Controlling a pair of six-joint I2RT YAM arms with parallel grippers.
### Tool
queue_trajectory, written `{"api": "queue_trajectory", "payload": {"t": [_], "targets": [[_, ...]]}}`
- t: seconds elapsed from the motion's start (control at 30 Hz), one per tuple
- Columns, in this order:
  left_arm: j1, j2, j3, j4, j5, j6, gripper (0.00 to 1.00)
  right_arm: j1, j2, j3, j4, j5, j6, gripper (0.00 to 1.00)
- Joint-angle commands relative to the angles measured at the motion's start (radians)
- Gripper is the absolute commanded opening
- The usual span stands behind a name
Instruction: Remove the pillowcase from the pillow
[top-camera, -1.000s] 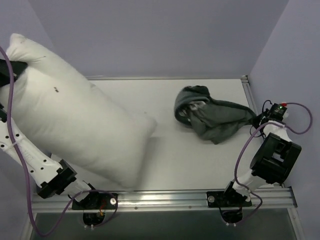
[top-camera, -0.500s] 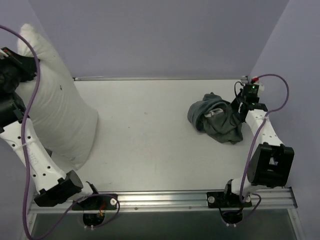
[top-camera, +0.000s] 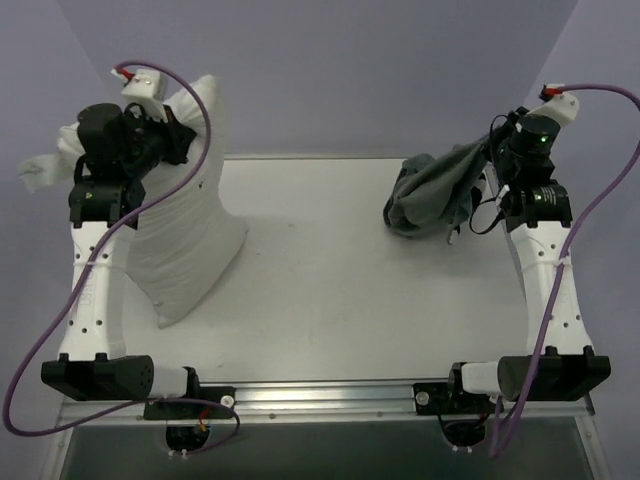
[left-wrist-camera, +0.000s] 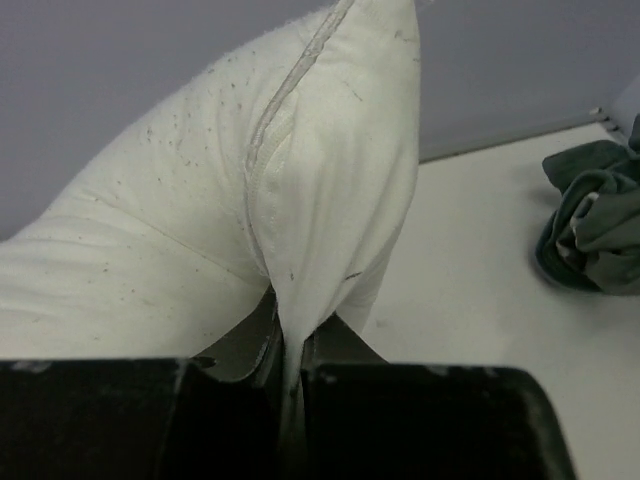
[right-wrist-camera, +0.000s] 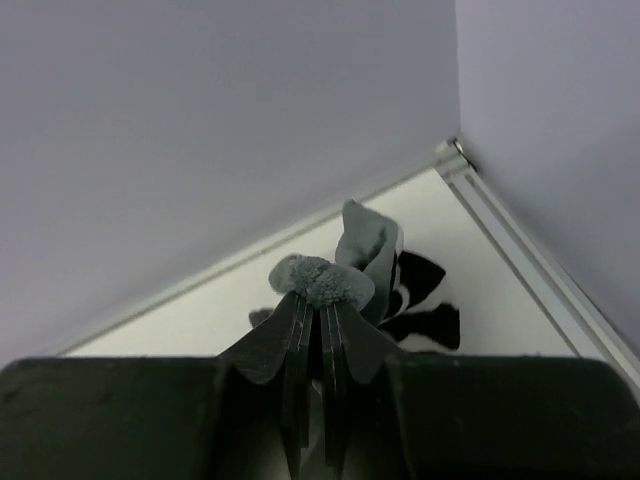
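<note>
The plain white pillow (top-camera: 190, 240) stands on end at the left of the table, its lower corner on the surface. My left gripper (top-camera: 172, 140) is shut on its upper edge; the left wrist view shows the pillow (left-wrist-camera: 300, 200) seam pinched between the jaws of the left gripper (left-wrist-camera: 292, 345). The pillowcase (top-camera: 435, 190), grey side out, hangs bunched at the back right, fully apart from the pillow. My right gripper (top-camera: 497, 150) is shut on it. The right wrist view shows a grey tuft of the pillowcase (right-wrist-camera: 345, 262), zebra stripes below, above the right gripper (right-wrist-camera: 320, 300).
A metal rail (top-camera: 330, 395) runs along the table's near edge with both arm bases on it. Purple walls stand behind and on both sides. A raised table edge strip (right-wrist-camera: 520, 255) runs along the right side. The white tabletop (top-camera: 330, 290) lies between the arms.
The right arm has risen and the left arm has come down. The left gripper has brought the pillow upright and inward from the left edge. The right gripper has lifted the pillowcase off the table toward the back right.
</note>
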Motion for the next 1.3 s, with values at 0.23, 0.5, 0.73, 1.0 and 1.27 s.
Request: {"api": "queue_trajectory", "payload": {"t": [0.23, 0.5, 0.73, 1.0, 1.27], "targets": [[-0.106, 0.144, -0.274, -0.028, -0.221, 0.273, 0.02, -0.031, 0.089, -0.353, -0.082, -0.004, 0.007, 0.75], [-0.104, 0.277, -0.226, -0.071, -0.322, 0.304, 0.76, -0.026, 0.091, -0.313, -0.096, -0.088, 0.007, 1.00], [-0.141, 0.274, 0.043, -0.042, -0.520, 0.362, 0.94, -0.013, 0.042, -0.293, -0.113, -0.117, 0.004, 1.00], [-0.261, 0.193, 0.061, 0.008, -0.625, 0.459, 0.94, -0.005, 0.042, -0.298, -0.116, -0.140, 0.000, 1.00], [-0.239, 0.271, 0.238, -0.038, -0.674, 0.442, 0.94, -0.003, 0.042, -0.250, -0.168, -0.121, -0.016, 1.00]]}}
